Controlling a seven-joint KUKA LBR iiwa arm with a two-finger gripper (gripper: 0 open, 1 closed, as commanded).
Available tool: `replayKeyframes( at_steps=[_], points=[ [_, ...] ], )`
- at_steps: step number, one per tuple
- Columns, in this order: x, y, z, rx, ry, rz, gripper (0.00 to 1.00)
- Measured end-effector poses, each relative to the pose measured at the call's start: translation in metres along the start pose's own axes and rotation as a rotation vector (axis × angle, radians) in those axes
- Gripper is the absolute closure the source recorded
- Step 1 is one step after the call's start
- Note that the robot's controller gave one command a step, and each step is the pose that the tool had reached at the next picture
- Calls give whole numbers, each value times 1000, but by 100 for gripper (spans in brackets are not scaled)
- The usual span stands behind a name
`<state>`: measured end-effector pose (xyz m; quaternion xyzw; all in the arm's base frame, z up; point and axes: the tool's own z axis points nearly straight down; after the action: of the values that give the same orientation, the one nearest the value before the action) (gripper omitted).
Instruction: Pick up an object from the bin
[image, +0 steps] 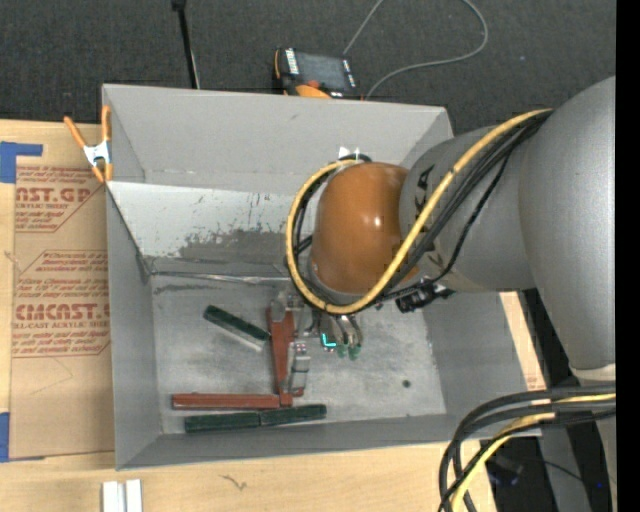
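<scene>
hand (315, 345) mostly hidden under orange cover (358, 225) | grip cannot be told | just beside red-brown stick (281, 350)

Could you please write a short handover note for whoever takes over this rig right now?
Gripper: low in the bin near the middle of its floor, right beside the short red-brown bar. Whether it grips anything cannot be told.
Things: long red-brown bar and long green bar lie along the near wall. The slanted green bar lies left of the gripper.
Done: nothing visibly lifted.
Left: secure one bar and raise it out.
</scene>
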<state>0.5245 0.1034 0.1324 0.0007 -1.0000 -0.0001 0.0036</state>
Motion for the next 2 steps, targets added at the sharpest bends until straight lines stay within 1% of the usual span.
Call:
replayKeyframes(
  at_steps=[1,2],
  points=[
    [-40,44,64,0,-6,-243,0],
    [-42,44,62,-1,-10,-241,100]
  ],
)
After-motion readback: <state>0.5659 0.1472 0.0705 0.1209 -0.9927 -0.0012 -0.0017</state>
